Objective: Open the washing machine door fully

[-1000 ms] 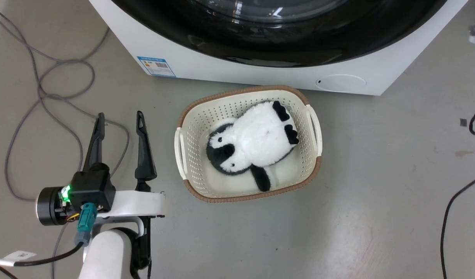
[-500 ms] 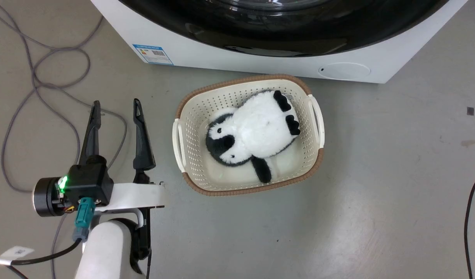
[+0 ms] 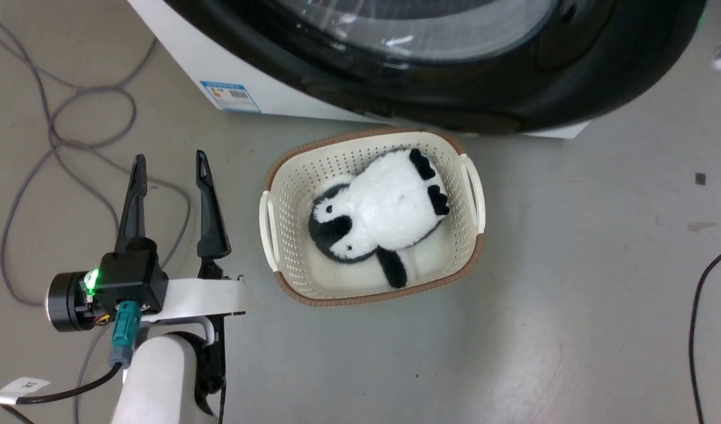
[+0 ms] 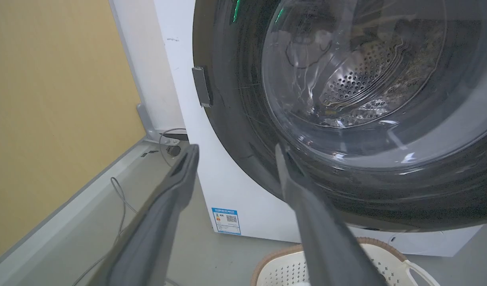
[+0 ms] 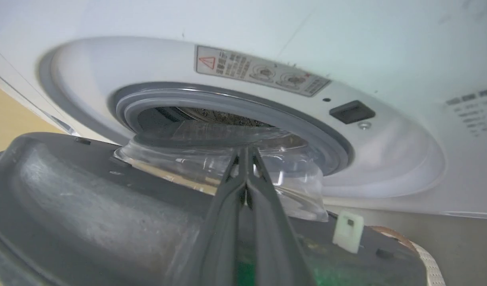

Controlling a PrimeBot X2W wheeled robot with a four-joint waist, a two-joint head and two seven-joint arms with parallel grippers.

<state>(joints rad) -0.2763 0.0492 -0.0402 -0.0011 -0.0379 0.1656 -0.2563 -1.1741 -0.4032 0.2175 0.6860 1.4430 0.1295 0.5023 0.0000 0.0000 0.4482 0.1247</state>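
My right end effector (image 5: 245, 151), pinched shut on nothing behind the part-open door (image 5: 88, 198), may slide off and let it swing toward the washing machine (image 5: 386, 47); my left end effector (image 3: 170, 159) gapes empty.

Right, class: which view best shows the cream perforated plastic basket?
Head view: the whole cream perforated plastic basket, brown-rimmed, from above. Left wrist view catches part of its rim; right wrist view, a sliver.

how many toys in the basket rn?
1: a black-and-white penguin plush, lying in the cream basket in front of the washing machine. Anything underneath the plush would be hidden from the head view.
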